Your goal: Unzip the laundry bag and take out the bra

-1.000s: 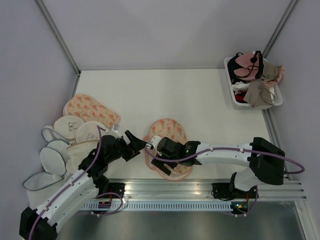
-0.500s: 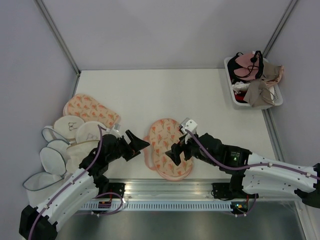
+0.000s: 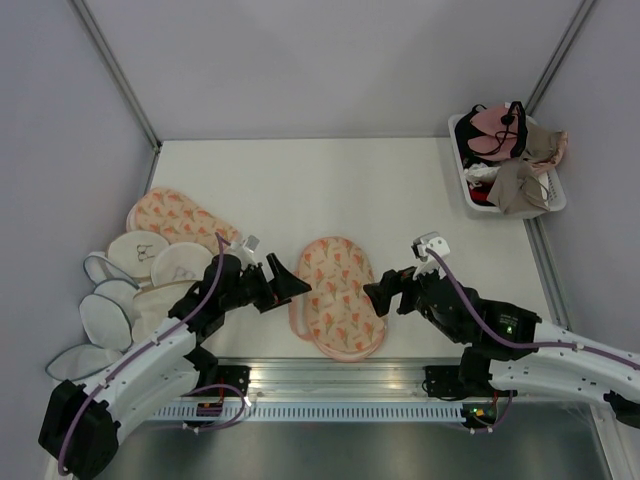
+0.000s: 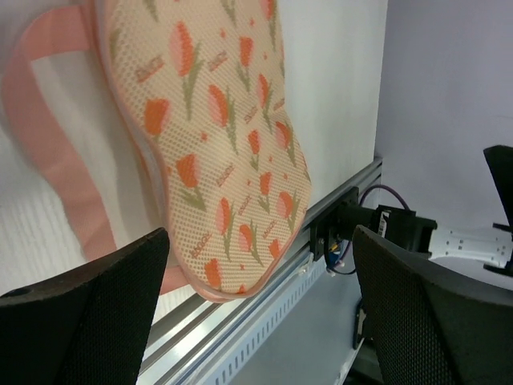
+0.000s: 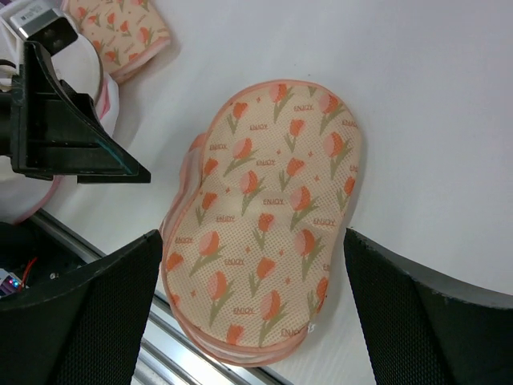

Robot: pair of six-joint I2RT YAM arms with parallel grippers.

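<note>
**A:** Where do we stand with the oval peach fabric laundry bag with the orange-red print and pink trim point(image 3: 337, 297)?

**B:** It lies flat on the white counter point(image 3: 300, 190), at the lower centre of the overhead view, between our two arms. Neither arm touches it.

**A:** And what are we holding?

**B:** Nothing. The left gripper point(image 3: 290, 277) hangs just off the bag's left edge with its jaws spread wide. The right gripper point(image 3: 388, 288) sits just off the right edge, equally wide and empty. Each wrist view looks down between its own fingers at the bag below.

**A:** And the bra?

**B:** We see the pink bra with black straps point(image 3: 487, 122) in the white plastic basket point(image 3: 460, 160) at the upper right of the overhead view. It lies among other garments there, well apart from the bag. We judge the removal done.

**A:** Is the zipper open?

**B:** We cannot make out a zipper or slider. In the left wrist view a pink band point(image 4: 48, 160) shows beside the bag's edge at the left of the frame. It may be the trim of an opened half, but we cannot tell. The bag looks flat, which fits an emptied pouch.

**A:** So what is left?

**B:** In our judgement, little or nothing.
</note>
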